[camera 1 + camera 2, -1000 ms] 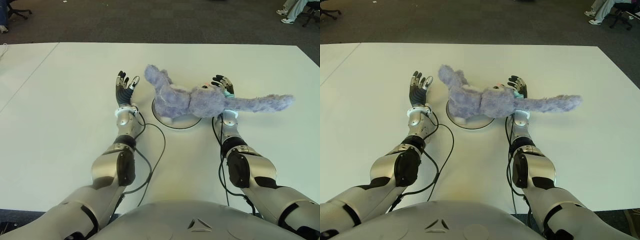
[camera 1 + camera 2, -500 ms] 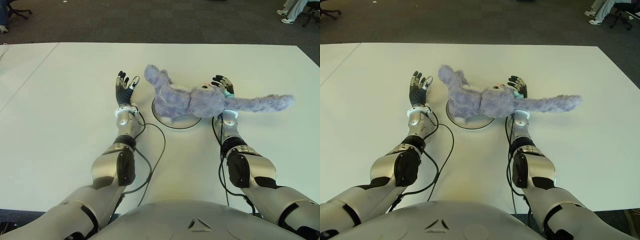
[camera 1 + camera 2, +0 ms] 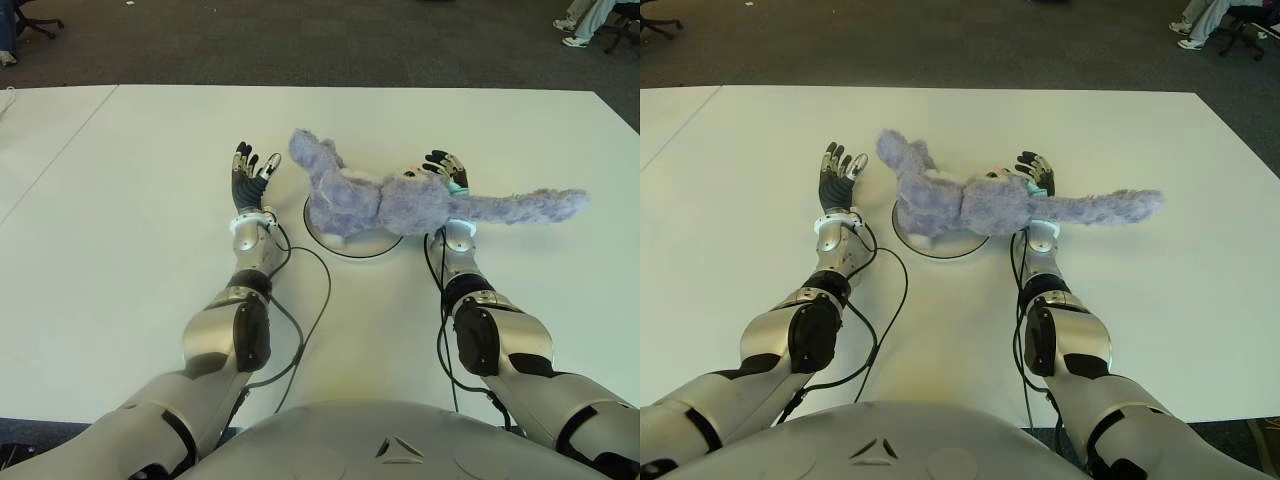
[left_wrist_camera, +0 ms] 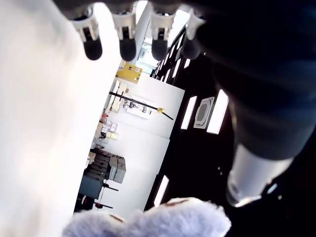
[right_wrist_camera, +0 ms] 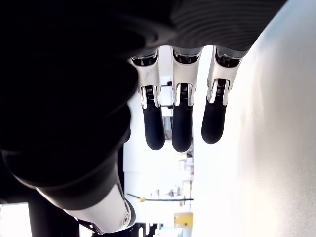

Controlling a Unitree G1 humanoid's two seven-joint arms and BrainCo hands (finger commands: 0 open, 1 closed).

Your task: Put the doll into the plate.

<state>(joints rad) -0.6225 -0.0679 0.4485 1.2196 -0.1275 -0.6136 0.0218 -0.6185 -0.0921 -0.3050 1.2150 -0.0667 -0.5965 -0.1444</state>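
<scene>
Doll (image 3: pixel 385 203) lies across the plate (image 3: pixel 330 241) mid-table, ears hanging off toward the right edge, over the right hand (image 3: pixel 444 166). Left hand (image 3: pixel 248 177) beside the plate. Both hands spread, empty; placing looks done.

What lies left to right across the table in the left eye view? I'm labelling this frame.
Left hand → plate → doll, its long fuzzy ears ending farthest right.
</scene>
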